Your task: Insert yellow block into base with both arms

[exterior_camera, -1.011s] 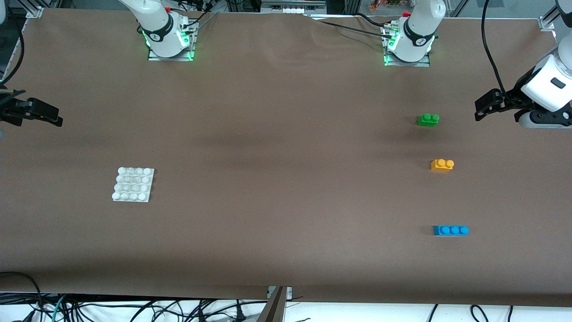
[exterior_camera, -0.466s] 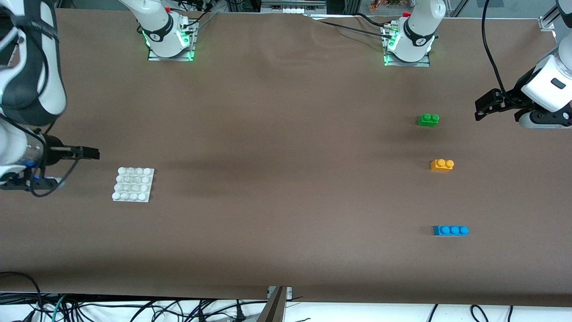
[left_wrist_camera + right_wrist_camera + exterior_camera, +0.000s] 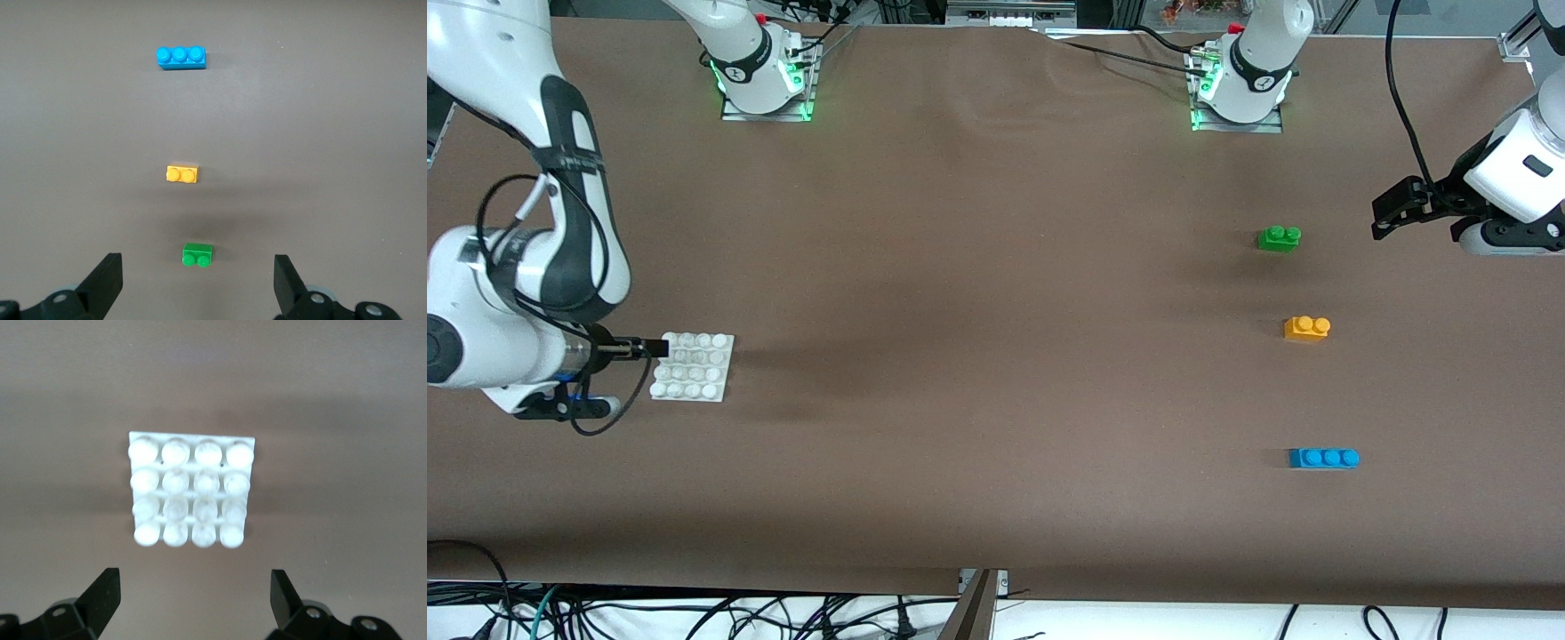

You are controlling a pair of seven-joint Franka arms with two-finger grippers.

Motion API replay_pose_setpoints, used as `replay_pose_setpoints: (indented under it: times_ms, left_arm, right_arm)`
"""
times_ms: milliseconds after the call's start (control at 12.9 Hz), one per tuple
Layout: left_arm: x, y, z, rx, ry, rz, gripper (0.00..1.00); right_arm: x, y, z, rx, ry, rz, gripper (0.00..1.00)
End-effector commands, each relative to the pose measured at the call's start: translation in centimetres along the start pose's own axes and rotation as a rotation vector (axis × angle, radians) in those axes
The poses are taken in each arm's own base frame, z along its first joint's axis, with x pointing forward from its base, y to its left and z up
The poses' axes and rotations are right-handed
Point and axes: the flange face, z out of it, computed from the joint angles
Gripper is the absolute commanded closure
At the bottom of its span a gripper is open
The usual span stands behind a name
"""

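The yellow block [image 3: 1307, 328] [image 3: 182, 174] lies studs up on the brown table toward the left arm's end, with nothing touching it. The white studded base [image 3: 692, 366] [image 3: 192, 490] lies flat toward the right arm's end. My right gripper [image 3: 649, 348] [image 3: 193, 600] is open and still well above the table, with the base ahead of its fingers and nothing between them. My left gripper [image 3: 1392, 213] [image 3: 198, 287] hangs open and empty over the table's end. It faces the row of bricks and stands well apart from the yellow block.
A green two-stud brick [image 3: 1279, 238] [image 3: 198, 255] lies farther from the front camera than the yellow block. A blue three-stud brick [image 3: 1323, 458] [image 3: 181, 57] lies nearer. The two arm bases [image 3: 763, 76] [image 3: 1240, 89] stand along the back edge. Cables hang at the front edge.
My right arm has swung in from the table's end and is coming down toward the base, its gripper open. The left arm and all bricks have stayed still.
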Motion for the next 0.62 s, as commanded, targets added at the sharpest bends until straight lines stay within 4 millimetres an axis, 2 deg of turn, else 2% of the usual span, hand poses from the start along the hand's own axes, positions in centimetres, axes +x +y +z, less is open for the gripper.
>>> replay_pose_setpoints:
  times_ms: [0, 233, 389, 544]
  left_arm:
    - [0.1, -0.1, -0.6, 0.019, -0.006, 0.016, 0.0]
    - [0.1, 0.0, -0.6, 0.019, -0.006, 0.017, 0.0]
    - [0.1, 0.0, -0.6, 0.021, -0.006, 0.017, 0.0]
    - [0.1, 0.0, -0.6, 0.021, -0.006, 0.017, 0.0]
  right_arm:
    - [1.2, 0.1, 2.8, -0.004, 0.016, 0.004, 0.0]
    - [1.6, 0.0, 6.5, -0.006, 0.031, 0.003, 0.0]
    - [1.7, 0.1, 8.1, -0.008, 0.026, 0.015, 0.0]
    - [1.9, -0.1, 8.9, -0.009, 0.02, 0.016, 0.0]
